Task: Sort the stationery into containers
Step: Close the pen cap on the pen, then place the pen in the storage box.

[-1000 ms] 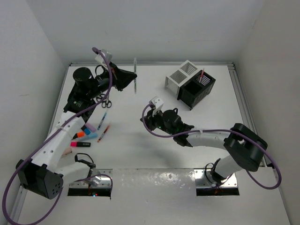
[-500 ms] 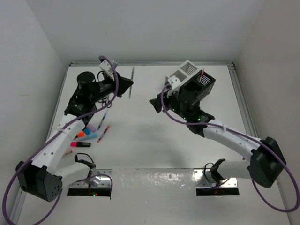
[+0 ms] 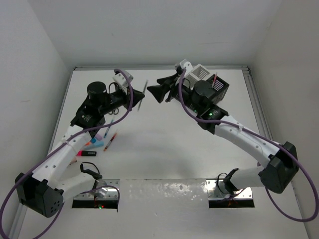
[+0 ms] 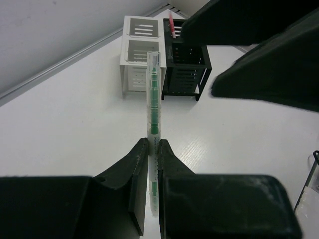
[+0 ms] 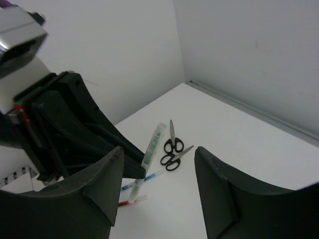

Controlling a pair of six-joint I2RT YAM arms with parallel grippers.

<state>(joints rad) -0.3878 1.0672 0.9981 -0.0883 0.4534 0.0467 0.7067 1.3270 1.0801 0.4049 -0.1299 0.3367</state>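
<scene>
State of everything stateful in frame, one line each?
left gripper: shut on green pen
green pen: clamped, lifted off table
right gripper: open, empty
scissors: flat on table, blades closed
black box: upright, pink pen inside
highlighters: lying on table

- A thin green pen (image 4: 153, 99) with a clear plastic barrel is pinched near its middle by the closed left gripper (image 4: 153, 145). It is raised off the table, one end pointing towards the containers.
- Two joined slatted rectangular organisers stand upright at the far right. The white box (image 4: 133, 67) touches the black box (image 4: 187, 67), and a thin pink-red pen (image 4: 171, 22) leans out of the black one.
- Two small black-handled scissors (image 5: 173, 144) with metal blades lie flat, close together, at the far left.
- A short, chunky orange highlighter (image 3: 87, 143) and a blue highlighter (image 3: 98, 145) lie side by side at the left. A thin blue pen (image 3: 108, 130) and a red pen (image 3: 111, 140) lie just beside them.
</scene>
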